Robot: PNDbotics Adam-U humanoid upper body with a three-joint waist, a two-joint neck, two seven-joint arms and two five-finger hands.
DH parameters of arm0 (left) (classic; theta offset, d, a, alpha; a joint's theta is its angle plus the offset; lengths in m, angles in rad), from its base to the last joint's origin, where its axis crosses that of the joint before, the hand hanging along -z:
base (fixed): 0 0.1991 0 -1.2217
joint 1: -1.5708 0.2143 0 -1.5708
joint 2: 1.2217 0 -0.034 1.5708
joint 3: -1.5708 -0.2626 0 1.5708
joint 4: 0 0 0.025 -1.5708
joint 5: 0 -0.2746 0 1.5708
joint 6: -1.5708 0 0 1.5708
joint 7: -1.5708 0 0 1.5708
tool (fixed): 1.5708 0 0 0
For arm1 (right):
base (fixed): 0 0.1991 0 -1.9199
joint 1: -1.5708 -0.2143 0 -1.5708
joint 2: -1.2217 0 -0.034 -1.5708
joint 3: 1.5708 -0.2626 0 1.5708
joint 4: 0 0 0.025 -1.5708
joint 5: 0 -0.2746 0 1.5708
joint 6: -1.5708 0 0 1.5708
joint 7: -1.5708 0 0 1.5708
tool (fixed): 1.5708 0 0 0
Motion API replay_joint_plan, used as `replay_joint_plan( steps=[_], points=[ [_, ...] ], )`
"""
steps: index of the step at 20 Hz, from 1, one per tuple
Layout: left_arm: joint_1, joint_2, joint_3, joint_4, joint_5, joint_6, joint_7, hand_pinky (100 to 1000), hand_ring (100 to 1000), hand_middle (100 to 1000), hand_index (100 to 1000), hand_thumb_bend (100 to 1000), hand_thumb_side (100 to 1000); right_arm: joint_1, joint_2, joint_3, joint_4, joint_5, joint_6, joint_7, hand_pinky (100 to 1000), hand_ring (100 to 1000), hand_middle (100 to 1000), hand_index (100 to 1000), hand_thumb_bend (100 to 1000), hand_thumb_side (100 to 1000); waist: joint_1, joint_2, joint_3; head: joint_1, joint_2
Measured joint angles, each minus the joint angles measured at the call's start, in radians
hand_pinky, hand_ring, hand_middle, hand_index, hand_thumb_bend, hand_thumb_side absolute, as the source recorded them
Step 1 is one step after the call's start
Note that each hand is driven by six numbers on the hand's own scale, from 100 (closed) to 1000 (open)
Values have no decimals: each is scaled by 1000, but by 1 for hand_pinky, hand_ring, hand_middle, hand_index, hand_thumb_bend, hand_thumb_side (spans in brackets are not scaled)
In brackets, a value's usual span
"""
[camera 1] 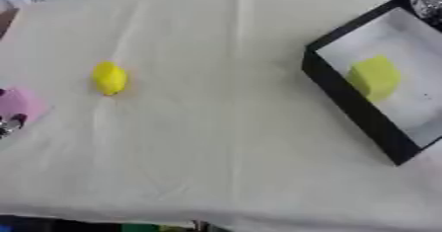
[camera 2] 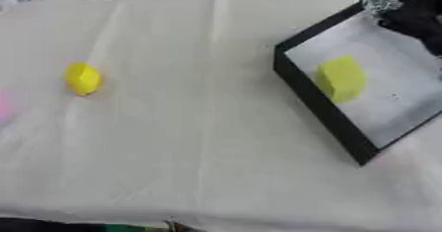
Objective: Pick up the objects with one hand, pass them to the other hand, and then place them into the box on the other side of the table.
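right hand (camera 2: 413, 10): black with silver parts, at the upper right corner, above the far end of the box; blurred, so I couldn't tell whether its fingers were apart or together.
left hand (camera 1: 9, 125): only a dark and silver sliver showed at the left edge, just below the pink object; finger state couldn't be told.
box (camera 2: 321, 108): black-walled with a pale grey floor, lay askew on the right side of the table, directly below the right hand.
yellow-green block (camera 2: 340, 78): sat inside the box on its floor, near the left wall, below and to the left of the right hand, clear of it.
yellow object (camera 1: 110, 78): lay on the cloth, above and to the right of the left hand, not touching it, well apart from the box.
pink object (camera 1: 19, 103): at the left edge, just above the left hand; contact couldn't be judged.
table (camera 1: 224, 142): covered in a cream cloth with faint creases.
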Motion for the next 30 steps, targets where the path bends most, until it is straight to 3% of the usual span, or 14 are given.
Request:
replay_joint_plan(
  steps=[6, 10, 17, 25, 30],
  points=[
    [-39, -120, 49, -48, -44, -95, 11, 774, 572, 439, 482, 100, 194, -22, 0, 13, -51, 9, -17, 25, 1000, 1000, 837, 1000, 121, 209, -26, -1, -15, -13, -19],
    [-49, -197, 85, -62, -82, -158, 0, 774, 570, 438, 480, 100, 216, -77, -25, 53, -74, 56, -59, 77, 1000, 1000, 845, 1000, 146, 205, -41, -7, -25, -21, -26],
    [-51, -293, 120, -74, -151, -266, -56, 780, 568, 439, 473, 100, 205, -220, -78, 170, -77, 161, -164, 184, 1000, 1000, 842, 988, 269, 100, -61, -20, -45, -46, -26],
    [-49, -378, 148, -95, -239, -386, -89, 781, 568, 442, 472, 100, 198, -349, -72, 318, -80, 282, -283, 303, 1000, 1000, 853, 989, 418, 100, -83, -28, -62, -71, -24],
    [-42, -415, 155, -95, -254, -463, -107, 782, 564, 440, 470, 100, 260, -417, -34, 408, -80, 359, -321, 381, 1000, 1000, 866, 997, 404, 100, -88, -32, -67, -79, -15]
  ],
)
